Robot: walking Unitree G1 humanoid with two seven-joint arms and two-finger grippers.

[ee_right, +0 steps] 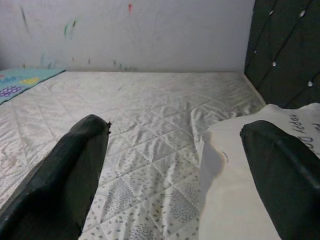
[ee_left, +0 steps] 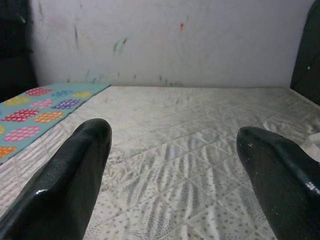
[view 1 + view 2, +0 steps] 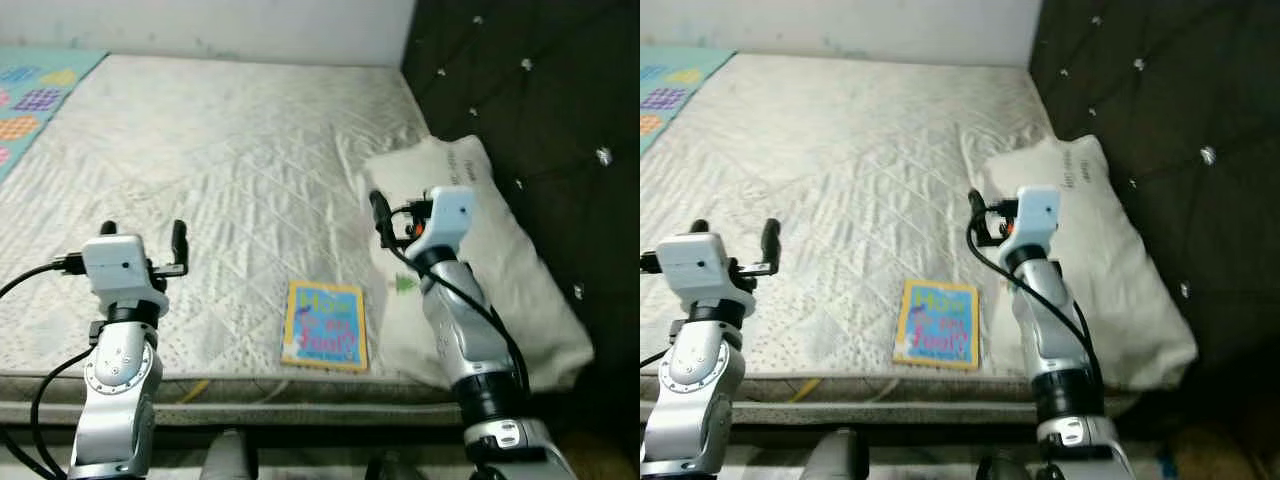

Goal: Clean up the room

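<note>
White quilted mattress fills the scene, with a dark tufted headboard on the robot's right and a pale wall at the far end. One book lies flat near the mattress's front edge, between the two arms; its yellow-bordered blue cover faces up, its long axis runs from the front edge toward the far wall, and the title reads upright from the robot's side. One white pillow lies lengthwise along the headboard, its near corner just beside the book. One patterned teal mat lies at the far left of the mattress.

Left gripper hovers over the mattress to the left of the book, jaws released, wide apart and holding nothing. Right gripper is raised over the pillow's inner edge, jaws likewise spread and holding nothing.

Wrist views add coloured marks on the wall and, in the right one, handwriting on the pillow. Head views show the book
</note>
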